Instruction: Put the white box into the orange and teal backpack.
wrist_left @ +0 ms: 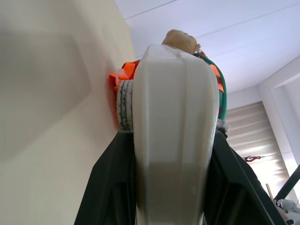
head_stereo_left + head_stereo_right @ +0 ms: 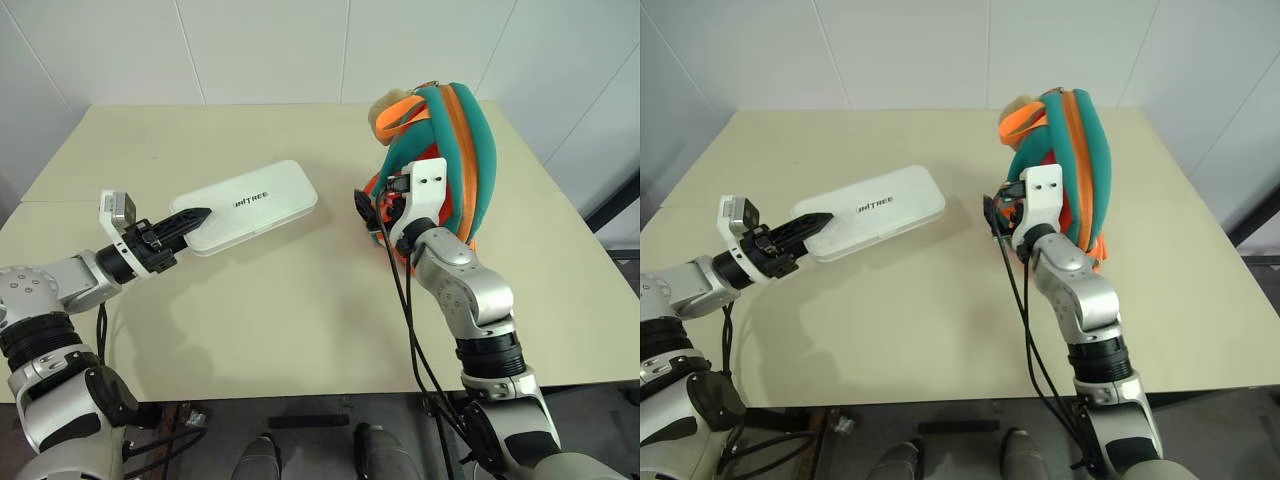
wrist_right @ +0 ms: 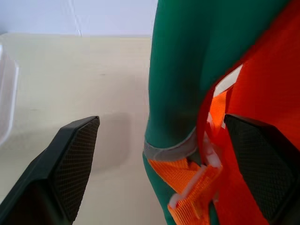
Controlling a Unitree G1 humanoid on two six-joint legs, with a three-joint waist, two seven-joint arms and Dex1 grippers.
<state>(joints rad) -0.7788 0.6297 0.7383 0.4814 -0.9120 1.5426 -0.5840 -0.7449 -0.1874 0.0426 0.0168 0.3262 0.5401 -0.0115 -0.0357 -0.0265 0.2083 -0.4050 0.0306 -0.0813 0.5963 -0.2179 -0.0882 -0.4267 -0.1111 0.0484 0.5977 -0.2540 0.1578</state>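
While the left gripper [image 2: 192, 216] clamps the near end of the white box [image 2: 252, 205], holding it out flat over the table [image 2: 290, 320], the right gripper [image 3: 159, 164] stands wide apart at the lower edge of the orange and teal backpack [image 2: 455, 150], one finger either side of a teal seam and an orange strap [image 3: 194, 180]. A good grip would take fabric beside the opening, not the loose strap, so the mouth pulls wide. Whether the backpack is unzipped, or holds anything, I cannot tell; the box is well apart from it.
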